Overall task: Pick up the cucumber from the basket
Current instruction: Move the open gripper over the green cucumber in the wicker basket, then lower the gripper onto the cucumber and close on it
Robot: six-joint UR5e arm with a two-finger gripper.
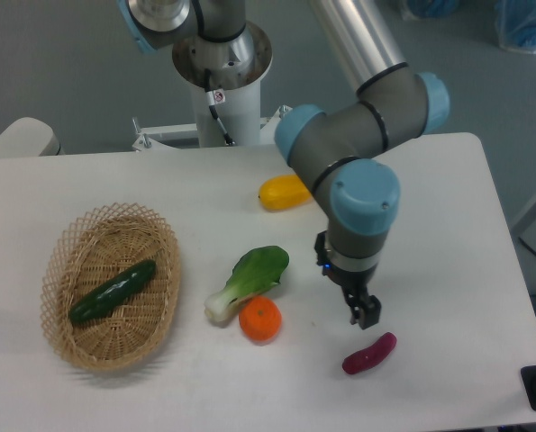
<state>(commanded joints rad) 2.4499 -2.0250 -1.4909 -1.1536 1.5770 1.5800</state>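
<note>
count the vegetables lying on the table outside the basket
4: yellow pepper behind the arm, partly hidden; bok choy mid-table; orange one touching its stem; purple sweet potato below the pincer.

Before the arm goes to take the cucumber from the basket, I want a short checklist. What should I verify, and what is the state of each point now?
1. Cucumber lies inside the basket: ok.
2. Cucumber top is uncovered, nothing else in the basket: ok.
3. Gripper is positioned over the cucumber: not ok; it hangs far to the side, near the purple sweet potato.
4. Jaws hold nothing: ok, as far as visible.
5. Jaws open wide enough: cannot tell.
6. Path toward the basket: bok choy and orange lie between, so travel above them; height cannot tell.
</note>
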